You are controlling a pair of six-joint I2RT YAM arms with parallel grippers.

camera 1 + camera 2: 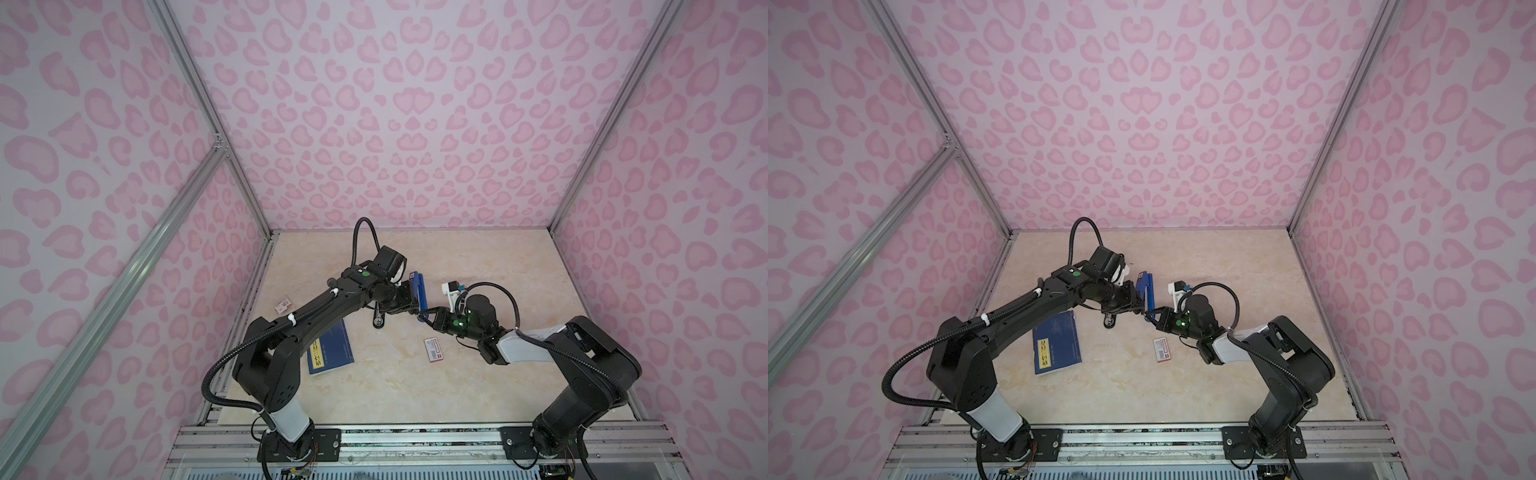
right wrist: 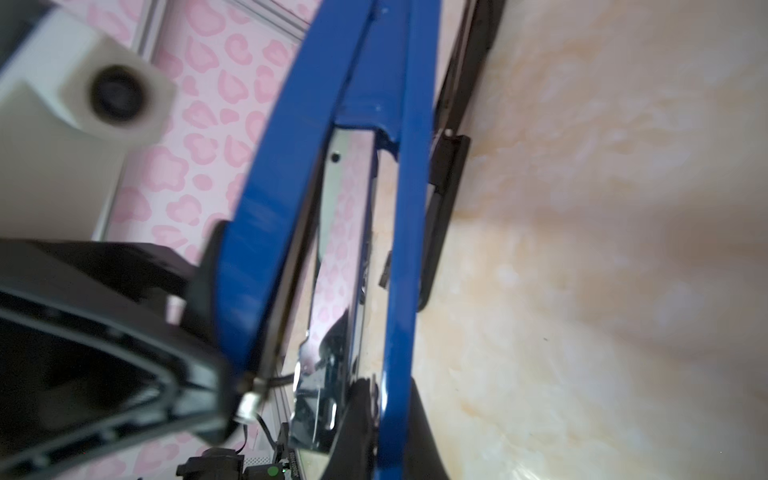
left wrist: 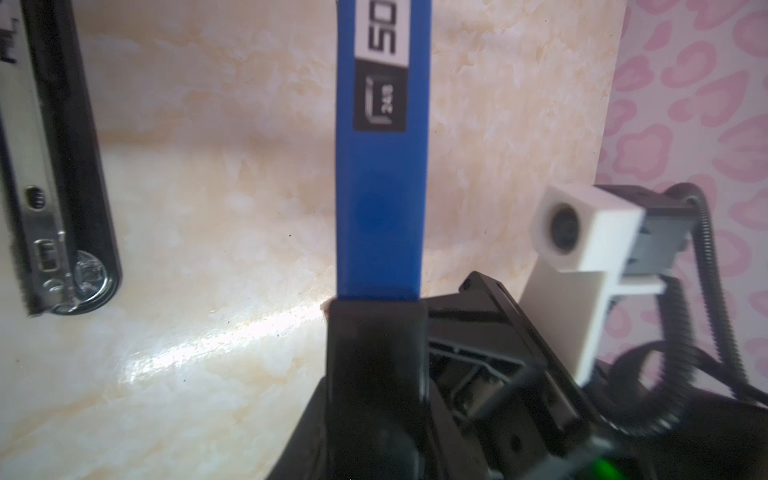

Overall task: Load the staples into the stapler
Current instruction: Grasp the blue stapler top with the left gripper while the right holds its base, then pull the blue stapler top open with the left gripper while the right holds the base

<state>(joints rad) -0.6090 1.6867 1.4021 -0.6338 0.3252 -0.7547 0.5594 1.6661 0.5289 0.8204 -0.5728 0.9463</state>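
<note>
Two grippers hold one blue stapler (image 1: 417,286) between them, a little below the middle of both top views and lifted off the table (image 1: 498,374). The left gripper (image 1: 414,305) looks clamped on the stapler's blue lid (image 3: 380,187); in the left wrist view the lid runs straight into a black finger (image 3: 376,353). The right gripper (image 1: 426,316) is closed tight on the lower end of the other blue part. In the right wrist view the two blue parts stand apart like a V, and the shiny metal channel (image 2: 340,249) between them is bare, so I judge the opening step nearly done.

The staples are most likely in the boxes on the table. One white-and-red box (image 1: 433,350) lies right of centre, another box (image 1: 282,306) near the left edge of the table. A black stapler (image 1: 378,321) lies under the left arm, and a blue book (image 1: 330,349) is lower left of it. It seems that taking a strip, laying it in the channel and closing the lid are all left to do.
</note>
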